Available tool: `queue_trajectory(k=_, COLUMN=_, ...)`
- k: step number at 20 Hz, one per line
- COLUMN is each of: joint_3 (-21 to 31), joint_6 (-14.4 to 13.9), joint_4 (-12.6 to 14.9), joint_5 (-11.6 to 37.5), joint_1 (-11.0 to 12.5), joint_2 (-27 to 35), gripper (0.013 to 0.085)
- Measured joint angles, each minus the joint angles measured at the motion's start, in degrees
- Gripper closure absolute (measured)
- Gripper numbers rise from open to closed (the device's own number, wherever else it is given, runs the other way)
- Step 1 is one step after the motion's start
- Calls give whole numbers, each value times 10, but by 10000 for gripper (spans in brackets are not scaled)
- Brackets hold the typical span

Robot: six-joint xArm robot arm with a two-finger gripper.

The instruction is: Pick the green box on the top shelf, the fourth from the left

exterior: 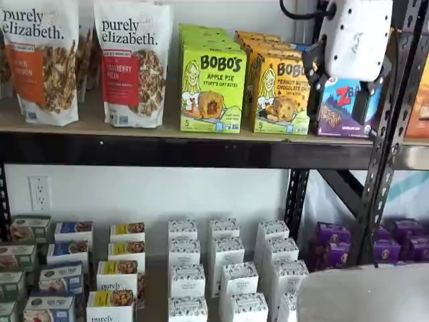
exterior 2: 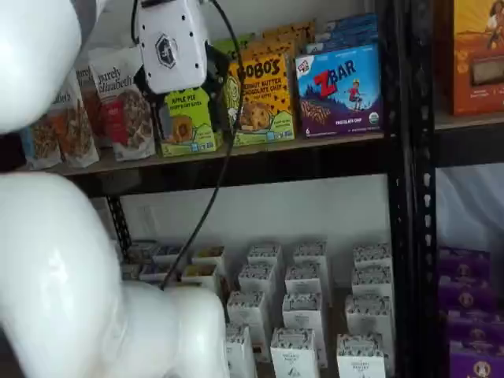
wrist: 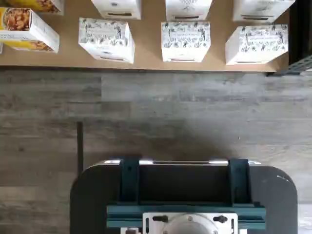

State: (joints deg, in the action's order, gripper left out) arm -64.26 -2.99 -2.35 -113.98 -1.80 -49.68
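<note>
The green box (exterior: 211, 87), a lime-green Bobo's Apple Pie carton, stands upright on the top shelf (exterior: 167, 151) with more like it behind. In a shelf view my gripper (exterior: 340, 100) hangs in front of the shelf, to the right of the green box, with a gap between its two black fingers and nothing in them. In a shelf view the gripper (exterior 2: 185, 110) partly covers the green box (exterior 2: 189, 126). The wrist view does not show the green box or the fingers.
A yellow-orange Bobo's carton (exterior: 281, 94) stands right of the green box, then a blue Z Bar box (exterior 2: 339, 87). Granola bags (exterior: 134, 64) stand to its left. Small white boxes (exterior: 228, 268) fill the lower level. A black upright (exterior: 385, 134) and my white arm (exterior 2: 63, 260) are close.
</note>
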Motion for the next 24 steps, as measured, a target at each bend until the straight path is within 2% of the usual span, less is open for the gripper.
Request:
queue_trajectory(k=2, joint_3=11, joint_6=8, joint_4=-15, joint_5=20, joint_1=14, joint_2=-13, gripper=130)
queue_trajectory(k=4, joint_3=14, joint_6=10, joint_4=-22, joint_5=27, joint_1=19, joint_2=-16, gripper=130)
queue_trajectory(k=13, joint_3=18, joint_6=-6, joint_4=-17, joint_5=33, joint_1=-1, joint_2=-17, gripper=130)
queue_trajectory(k=18, joint_3=15, joint_6=-35, joint_4=-9, joint_5=49, joint_1=-34, joint_2=-4, gripper=130)
queue_trajectory(k=24, joint_3=10, joint_6=-85, joint_4=8, joint_5=85, joint_1=-90, joint_2=22, gripper=130)
